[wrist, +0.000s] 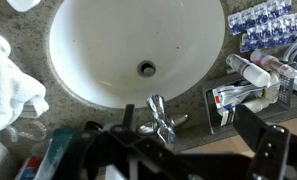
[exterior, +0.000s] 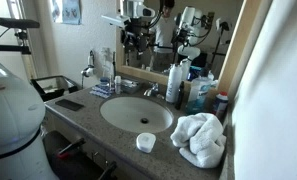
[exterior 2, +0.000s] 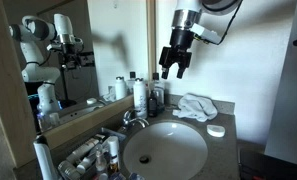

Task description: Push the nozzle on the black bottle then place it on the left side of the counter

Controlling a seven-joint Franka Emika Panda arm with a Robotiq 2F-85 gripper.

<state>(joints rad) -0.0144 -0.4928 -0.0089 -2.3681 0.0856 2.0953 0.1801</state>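
Observation:
The black pump bottle (exterior: 174, 88) stands upright at the back of the counter, between the faucet and a group of other bottles; it also shows in an exterior view (exterior 2: 155, 97). My gripper (exterior 2: 174, 70) hangs open and empty in the air above the bottles and faucet, well clear of the nozzle. It also shows high up in front of the mirror (exterior: 138, 38). In the wrist view the two dark fingers (wrist: 173, 150) frame the bottom edge, spread apart over the faucet (wrist: 158, 118). I cannot make out the black bottle in the wrist view.
A white sink basin (exterior: 136, 112) fills the counter's middle. A crumpled white towel (exterior: 200, 138) and a small white cap (exterior: 145, 142) lie by the basin. A white bottle (exterior 2: 140, 95) stands beside the black one. A rack of toiletries (wrist: 246, 92) sits on the other side.

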